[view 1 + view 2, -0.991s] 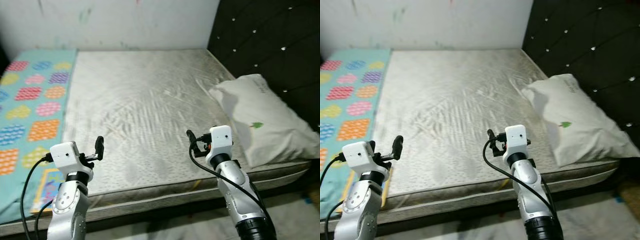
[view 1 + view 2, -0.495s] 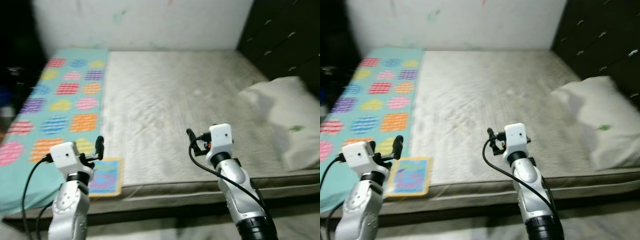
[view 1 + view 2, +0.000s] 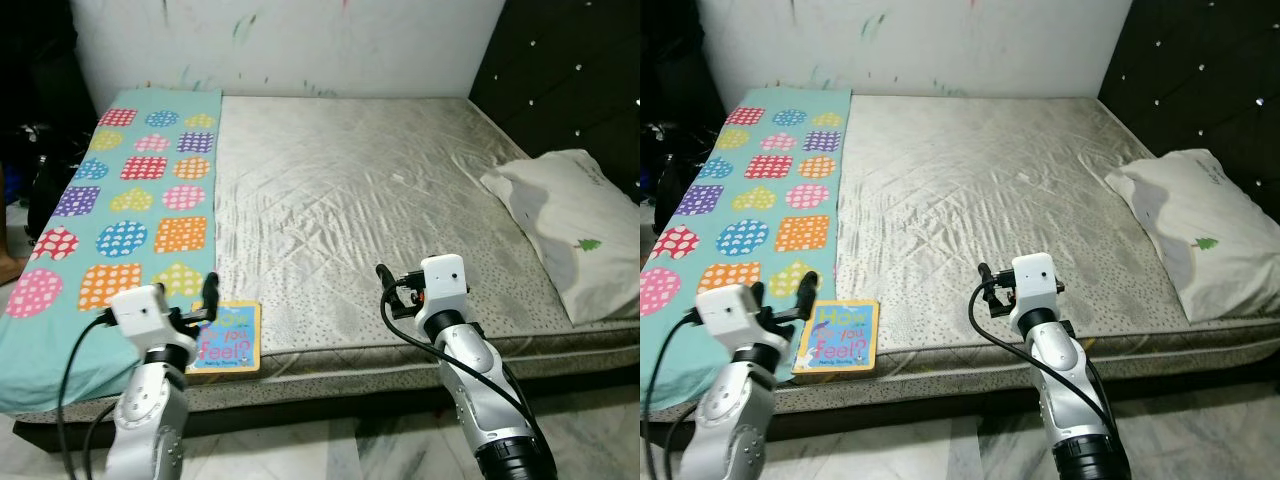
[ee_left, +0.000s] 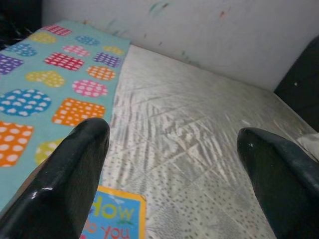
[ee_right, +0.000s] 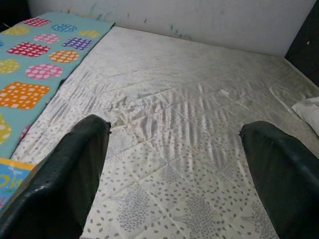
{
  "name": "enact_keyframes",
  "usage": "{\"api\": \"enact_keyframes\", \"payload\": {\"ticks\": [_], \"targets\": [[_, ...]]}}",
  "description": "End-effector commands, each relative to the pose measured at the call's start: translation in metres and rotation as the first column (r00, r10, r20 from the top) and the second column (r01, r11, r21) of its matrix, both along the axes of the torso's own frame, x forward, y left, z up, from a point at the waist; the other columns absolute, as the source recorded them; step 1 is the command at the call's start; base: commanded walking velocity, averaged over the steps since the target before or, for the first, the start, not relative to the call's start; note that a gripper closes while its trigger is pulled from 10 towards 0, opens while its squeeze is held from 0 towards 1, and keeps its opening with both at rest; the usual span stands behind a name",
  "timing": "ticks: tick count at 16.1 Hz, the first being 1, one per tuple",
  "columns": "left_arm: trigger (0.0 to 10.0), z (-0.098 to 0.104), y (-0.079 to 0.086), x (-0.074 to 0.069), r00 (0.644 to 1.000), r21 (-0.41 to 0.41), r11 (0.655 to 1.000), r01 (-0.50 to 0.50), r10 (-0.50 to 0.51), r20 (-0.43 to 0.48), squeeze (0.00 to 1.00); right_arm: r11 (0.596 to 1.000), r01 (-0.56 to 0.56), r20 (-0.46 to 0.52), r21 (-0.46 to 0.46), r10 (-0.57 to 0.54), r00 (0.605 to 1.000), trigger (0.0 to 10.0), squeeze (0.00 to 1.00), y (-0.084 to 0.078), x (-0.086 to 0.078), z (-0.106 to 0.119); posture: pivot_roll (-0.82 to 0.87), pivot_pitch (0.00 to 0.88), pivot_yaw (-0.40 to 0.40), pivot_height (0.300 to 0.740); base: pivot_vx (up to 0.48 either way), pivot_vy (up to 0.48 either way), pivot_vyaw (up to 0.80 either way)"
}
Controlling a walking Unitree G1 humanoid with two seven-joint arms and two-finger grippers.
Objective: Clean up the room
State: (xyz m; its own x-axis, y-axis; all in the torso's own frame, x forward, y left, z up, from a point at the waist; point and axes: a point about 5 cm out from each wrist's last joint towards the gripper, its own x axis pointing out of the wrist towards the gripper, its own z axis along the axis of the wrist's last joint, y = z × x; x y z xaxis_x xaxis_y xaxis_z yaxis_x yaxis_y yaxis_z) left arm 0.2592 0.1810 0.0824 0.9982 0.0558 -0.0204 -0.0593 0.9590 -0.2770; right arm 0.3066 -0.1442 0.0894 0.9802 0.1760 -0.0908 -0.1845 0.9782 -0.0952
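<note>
A colourful children's book (image 3: 227, 338) lies flat at the bed's front edge, beside a teal blanket (image 3: 130, 200) with bright patches that covers the left side. The grey mattress (image 3: 350, 190) is bare in the middle. A white pillow (image 3: 575, 225) rests at the right by the headboard. My left gripper (image 3: 205, 298) hovers open just above and left of the book, whose corner (image 4: 112, 219) appears in the left wrist view. My right gripper (image 3: 388, 282) hangs open over the front middle of the mattress, holding nothing.
A black tufted headboard (image 3: 570, 80) runs along the right. A white wall (image 3: 300, 40) with paint marks stands behind the bed. Dark clutter (image 3: 40, 150) sits left of the bed. Pale tiled floor (image 3: 340, 450) lies under my arms.
The camera has swung left and pulled back, so the book and more of the blanket have come into view. Both grippers keep the same open pose.
</note>
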Motion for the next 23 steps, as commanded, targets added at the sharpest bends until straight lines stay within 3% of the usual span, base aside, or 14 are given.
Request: {"api": "enact_keyframes", "payload": {"ticks": [1,18,23], "targets": [[10.0,0.0033,-0.0010,0.0000,1.000,-0.002,1.000,0.013,-0.013,0.015,0.00,1.000,0.001,-0.001,0.005,-0.001,1.000,10.0,0.00,-0.0025,0.0000,0.0004,-0.06,0.009,-0.040,0.740,0.281,0.000,0.00],[10.0,0.0027,0.0001,-0.0002,1.000,-0.001,1.000,0.009,-0.009,0.002,0.00,1.000,-0.007,-0.016,0.005,0.007,1.000,10.0,0.00,-0.0014,-0.0012,-0.0035,-0.06,0.020,-0.041,0.740,0.288,0.000,0.00],[10.0,0.0004,0.0025,0.0018,0.999,-0.023,0.999,-0.038,0.037,-0.018,0.00,1.000,-0.008,-0.018,0.006,0.008,1.000,10.0,0.00,-0.0013,-0.0011,-0.0048,-0.06,0.017,-0.040,0.740,0.000,0.000,0.00]]}}
